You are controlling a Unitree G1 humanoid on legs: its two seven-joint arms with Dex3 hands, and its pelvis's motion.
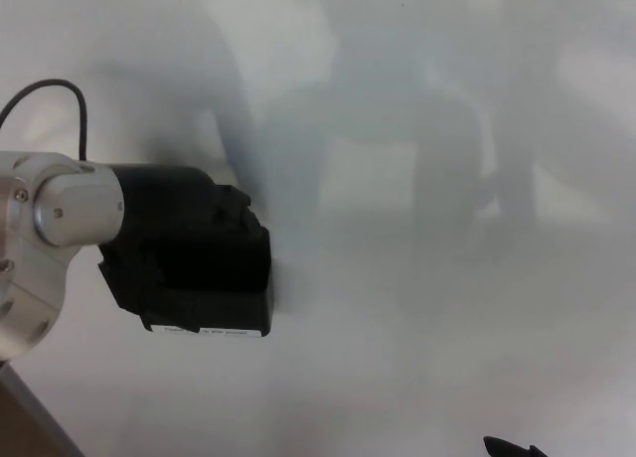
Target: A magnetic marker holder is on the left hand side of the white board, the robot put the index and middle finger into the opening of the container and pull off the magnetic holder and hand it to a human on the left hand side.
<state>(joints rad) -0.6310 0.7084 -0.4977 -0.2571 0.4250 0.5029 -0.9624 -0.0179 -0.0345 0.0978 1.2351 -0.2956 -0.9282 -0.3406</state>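
Observation:
The black magnetic marker holder (pixel 221 290) sticks to the whiteboard (pixel 447 298) at the left, with a white label strip along its bottom edge. My left hand (pixel 177 201) comes in from the left on its silver-white wrist (pixel 55 228) and is around the holder's left end. Black hand and black holder merge, so how the hand grips it is hidden. A small black tip of my right hand (pixel 509 447) shows at the bottom edge.
A thin black cable (pixel 45 87) loops above my left wrist. A brown strip (pixel 15 429) lies past the board's lower left corner. Soft grey shadows lie across the board's middle.

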